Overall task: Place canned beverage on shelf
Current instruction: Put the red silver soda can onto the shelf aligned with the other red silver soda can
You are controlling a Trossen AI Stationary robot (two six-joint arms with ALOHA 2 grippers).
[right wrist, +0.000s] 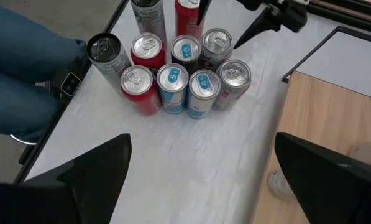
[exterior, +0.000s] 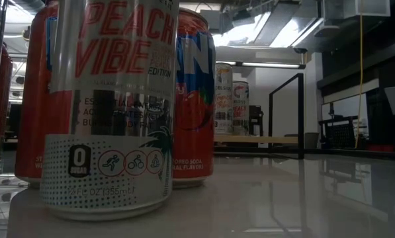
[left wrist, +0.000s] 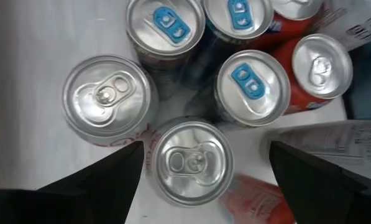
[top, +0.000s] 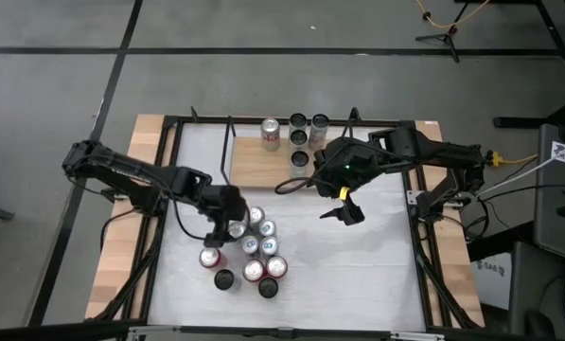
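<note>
Over the cluster of cans [top: 249,248] near the front of the worktop [top: 358,275], the left pincer [top: 233,213] hung with its fingers spread wide and nothing between them. Its wrist view looked straight down on the lids: a plain silver-topped can [left wrist: 192,162] sat between the two dark fingers [left wrist: 110,177], with another silver-topped can [left wrist: 106,99] touching it on one side and a blue-tabbed can [left wrist: 252,87] close on the other.

The right pincer [top: 346,210] waited open and empty over mid-worktop, just in front of the shelf [top: 258,163]. Four cans [top: 299,135] already stood on that light-wood board at the back, toward its right end; the left part of the board lay bare.

Judged step: picking one can from the cluster. Notes for doing it well:
- Cans were packed tight, several touching. Fingers needed to drop into the gaps either side of the chosen can, not onto a neighbour's rim.
- The can at the cluster's edge nearest the pincer looked the easiest, with free worktop on one side.
- Centre the can between the fingers before closing, grip low on the wall, lift straight up to clear the neighbours.
- Risk: a nudged neighbour could tip and roll. From the low view, the nearest cans stood upright.
</note>
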